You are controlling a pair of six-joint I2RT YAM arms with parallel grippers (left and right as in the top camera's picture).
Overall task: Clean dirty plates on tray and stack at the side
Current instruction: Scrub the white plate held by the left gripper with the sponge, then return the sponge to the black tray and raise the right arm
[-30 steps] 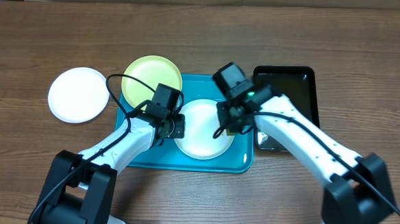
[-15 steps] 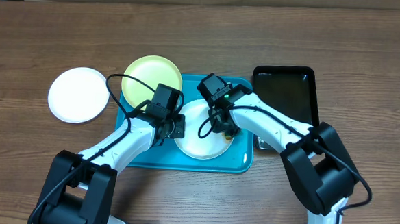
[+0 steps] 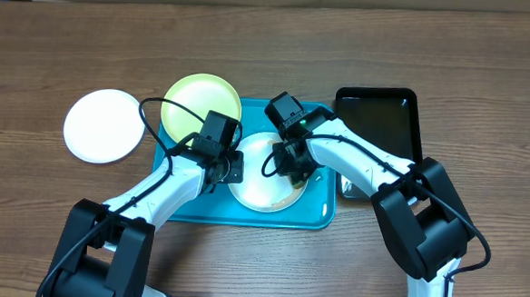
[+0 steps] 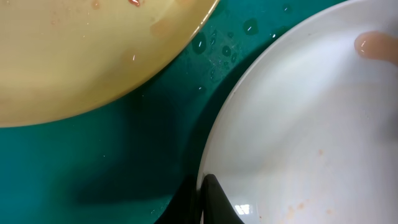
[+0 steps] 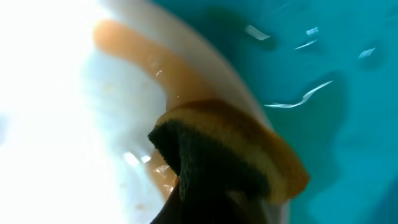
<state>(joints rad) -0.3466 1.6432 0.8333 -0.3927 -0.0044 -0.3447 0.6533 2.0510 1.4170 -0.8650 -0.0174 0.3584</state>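
A white plate (image 3: 256, 183) lies in the middle of the turquoise tray (image 3: 321, 213). My left gripper (image 3: 232, 168) is shut on this plate's left rim (image 4: 208, 199). My right gripper (image 3: 296, 168) is shut on a yellow-and-dark sponge (image 5: 230, 155) pressed onto the plate's right side. An orange-brown smear (image 5: 143, 56) runs along the rim there, and it also shows in the left wrist view (image 4: 373, 45). A pale yellow-green plate (image 3: 195, 104) with small reddish specks (image 4: 93, 50) rests on the tray's far left corner. A second white plate (image 3: 104, 125) lies on the table to the left.
A black rectangular basin (image 3: 380, 114) stands right of the tray, partly covered by my right arm. Water drops lie on the tray floor (image 4: 224, 50) between the two plates. The wooden table (image 3: 487, 78) surrounds everything.
My right gripper has moved left with the sponge from the plate's right edge further onto the plate. The left gripper has kept its hold on the rim.
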